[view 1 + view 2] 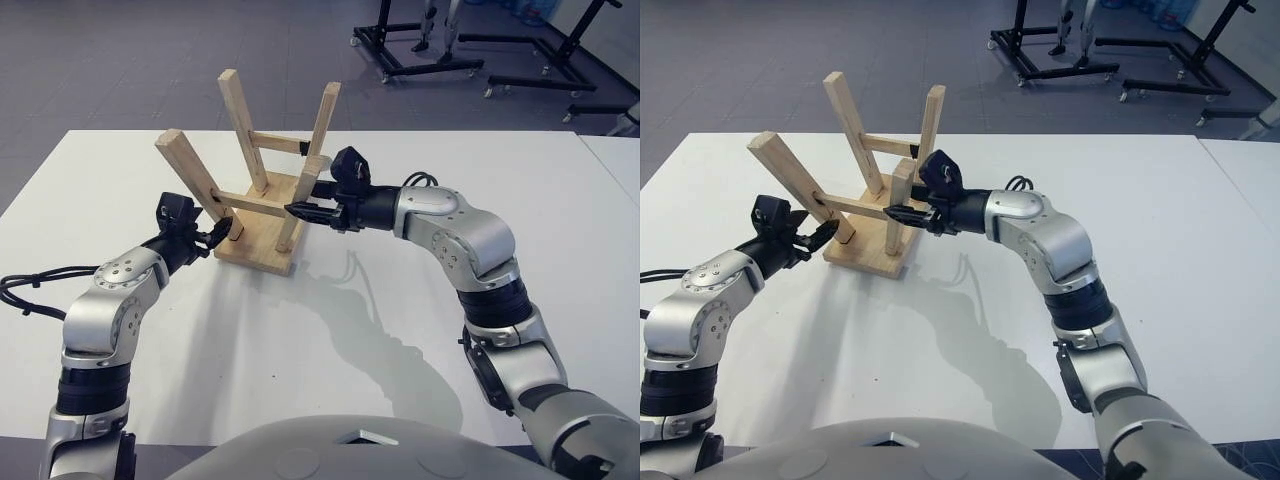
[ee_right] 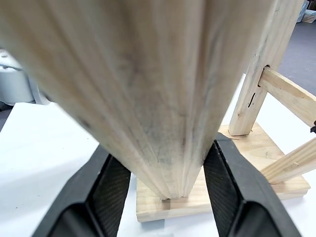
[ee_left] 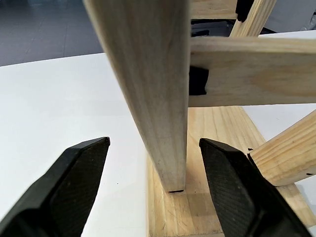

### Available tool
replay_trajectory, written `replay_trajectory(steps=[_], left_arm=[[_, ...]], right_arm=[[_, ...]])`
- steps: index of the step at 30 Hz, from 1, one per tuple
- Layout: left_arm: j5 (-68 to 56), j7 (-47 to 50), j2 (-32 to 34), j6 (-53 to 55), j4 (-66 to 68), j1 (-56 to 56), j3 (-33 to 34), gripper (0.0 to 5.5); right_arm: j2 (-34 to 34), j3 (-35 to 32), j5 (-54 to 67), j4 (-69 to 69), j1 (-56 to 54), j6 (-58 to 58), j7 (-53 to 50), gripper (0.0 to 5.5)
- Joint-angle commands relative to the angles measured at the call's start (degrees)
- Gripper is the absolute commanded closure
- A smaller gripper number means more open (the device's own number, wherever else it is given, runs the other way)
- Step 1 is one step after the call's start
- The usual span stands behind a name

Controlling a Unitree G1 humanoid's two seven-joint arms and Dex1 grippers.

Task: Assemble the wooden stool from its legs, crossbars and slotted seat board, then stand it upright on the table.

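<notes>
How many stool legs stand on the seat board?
4: back-left leg, back-right leg, leaning leg at the open left hand, front-right leg gripped by the right hand.

Beyond my reach, black tubular metal frames on small castors stood on the dull grey floor, and a second white tabletop sat at my right.

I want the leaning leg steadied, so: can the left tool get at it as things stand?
Probably yes. The left tool is open, with one finger on either side of the leaning leg just above the seat board, and nothing stands between them.
</notes>
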Motion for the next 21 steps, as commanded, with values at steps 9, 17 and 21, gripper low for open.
replay_trajectory(steps=[9, 17, 21], left_arm=[[-4.0, -2.6, 0.1, 2.8, -3.7, -2.9, 3.0, 2.16], [-12.3, -5.4, 3.1, 6.4, -4.8, -4.1, 10.2, 2.16], [-12.2, -5.5, 3.7, 5.9, -3.7, -4.1, 10.1, 2.13]], right_arm=[[-0.9, 0.2, -2.1, 1.8, 6.3, -0.6, -2.4, 3.41], [1.0, -1.0, -1.9, 1.6, 7.2, -3.8, -3.1, 3.41], [1.8, -1.0, -1.8, 2.1, 7.1, -4.1, -3.6, 2.78]])
